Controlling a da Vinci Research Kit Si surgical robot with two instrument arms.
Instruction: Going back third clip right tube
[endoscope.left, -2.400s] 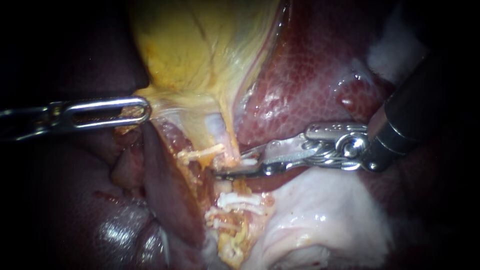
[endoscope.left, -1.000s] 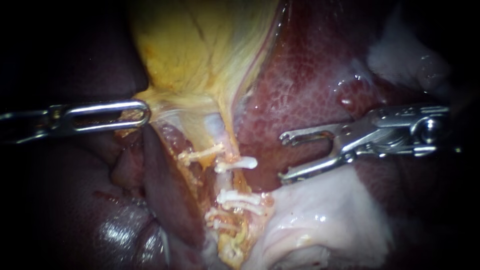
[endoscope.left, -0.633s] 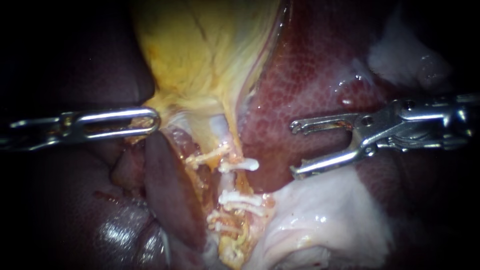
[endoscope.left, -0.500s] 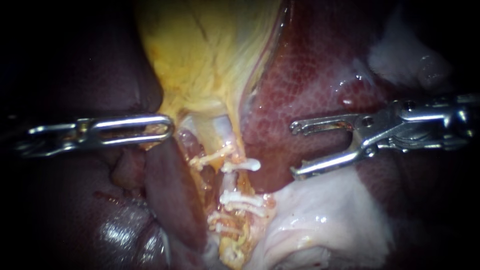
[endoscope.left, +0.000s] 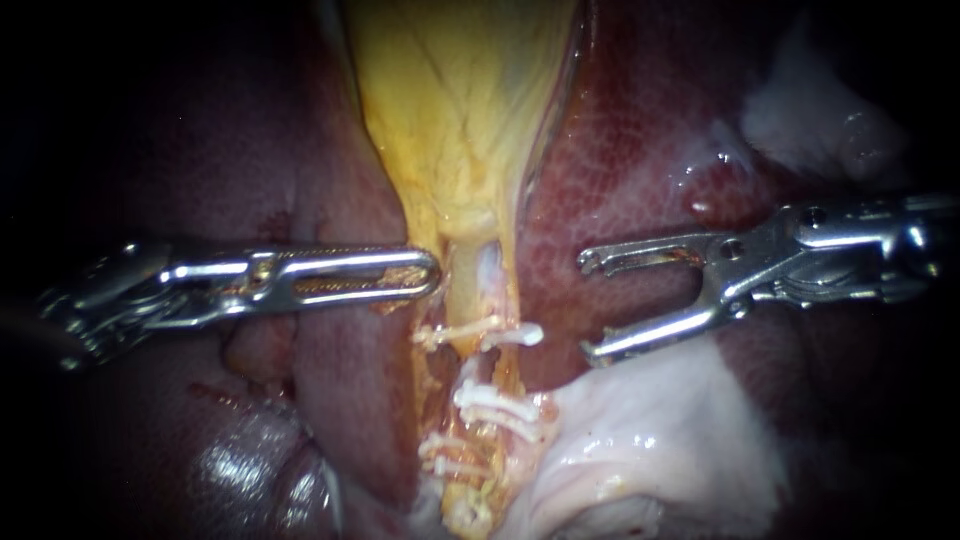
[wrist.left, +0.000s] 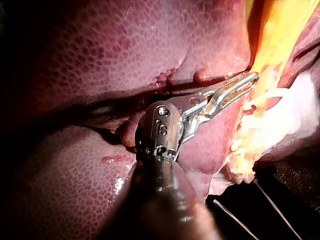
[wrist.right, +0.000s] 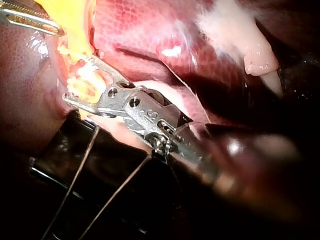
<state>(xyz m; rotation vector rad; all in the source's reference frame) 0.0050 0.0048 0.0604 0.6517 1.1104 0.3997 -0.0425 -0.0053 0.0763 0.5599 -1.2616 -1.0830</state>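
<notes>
In the endoscope view my left instrument (endoscope.left: 425, 273) has its slotted jaws shut on the edge of the yellow gallbladder (endoscope.left: 455, 110), just where it narrows. Below that, two pale tubes run down; the right tube (endoscope.left: 492, 285) carries a white clip (endoscope.left: 515, 335). More white clips (endoscope.left: 490, 400) sit lower on the tubes. My right instrument (endoscope.left: 588, 307) hangs to the right of the clips, jaws open and empty, apart from the tube. The left wrist view shows the left jaws (wrist.left: 237, 86) against yellow tissue. In the right wrist view the open right jaws (wrist.right: 79, 79) stand beside the clips.
Dark red liver (endoscope.left: 640, 140) surrounds the gallbladder on both sides. A pale, glistening flap of tissue (endoscope.left: 660, 430) lies under my right instrument. Thin wires (wrist.right: 75, 180) cross a dark surface below the tissue in the right wrist view.
My right instrument let go of the white clip on the right tube, opened, and drew back to the right. My left instrument moved right, carrying the gallbladder's neck with it.
</notes>
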